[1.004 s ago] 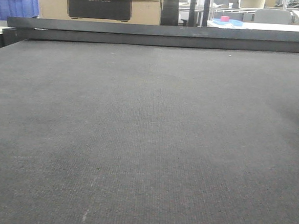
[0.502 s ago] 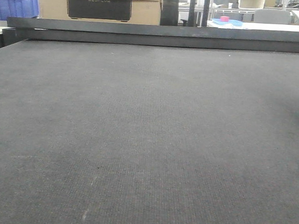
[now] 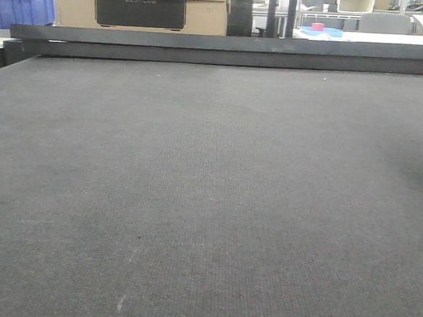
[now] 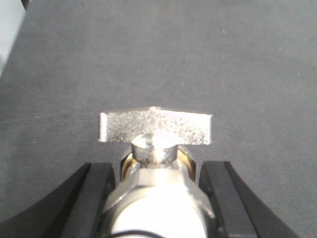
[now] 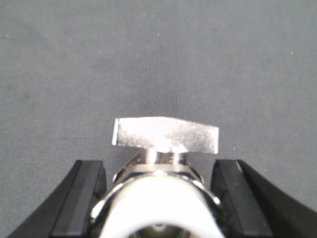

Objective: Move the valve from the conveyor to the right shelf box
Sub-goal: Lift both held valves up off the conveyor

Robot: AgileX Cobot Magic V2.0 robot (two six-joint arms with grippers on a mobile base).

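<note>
The conveyor [image 3: 209,187] is a wide dark grey woven belt that fills the front view, where no valve and no gripper show. In the left wrist view, a metal valve [image 4: 156,126] with a flat T-handle, brass collar and white-lit body sits between black fingers [image 4: 96,193], and my left gripper [image 4: 157,171] is shut on its body. The right wrist view shows a chrome valve [image 5: 166,134] with the same flat handle, my right gripper [image 5: 158,168] shut on it. Belt lies beneath both. The right shelf box is out of view.
A black rail [image 3: 226,49] borders the belt's far edge. Behind it stand cardboard boxes [image 3: 139,5], a blue crate [image 3: 19,6] at the far left, and a white table [image 3: 372,37] with a small pink item at the far right.
The belt and background look the same in the front view. Only a faint shadow near the belt's right edge has shifted.
</note>
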